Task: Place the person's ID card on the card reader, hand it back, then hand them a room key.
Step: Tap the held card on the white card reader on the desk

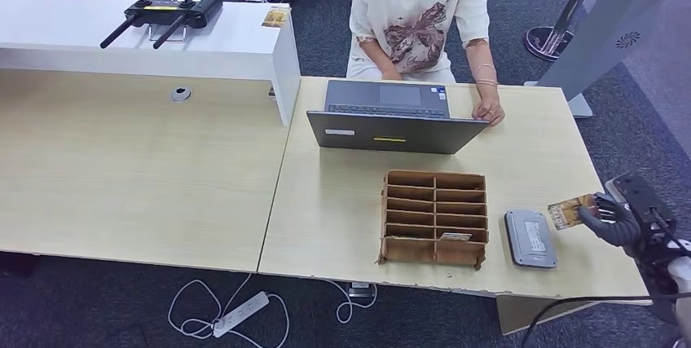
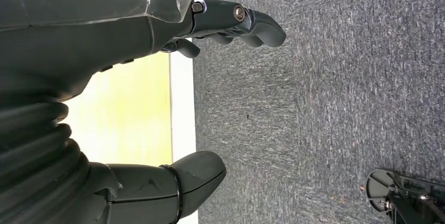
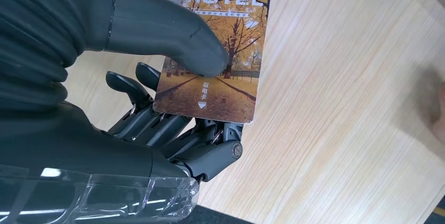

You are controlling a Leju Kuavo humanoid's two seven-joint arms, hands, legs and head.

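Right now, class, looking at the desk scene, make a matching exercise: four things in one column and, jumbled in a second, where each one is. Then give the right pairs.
1. Autumn-tree hotel card
2. Grey flat card reader
3. Grey open laptop
4. Black remote controller with antennas

A. On the white raised counter
B. Beside the brown cardboard slot organiser
C. In front of the seated person
D. Pinched in the right hand

Pairs: 1-D, 2-B, 3-C, 4-A
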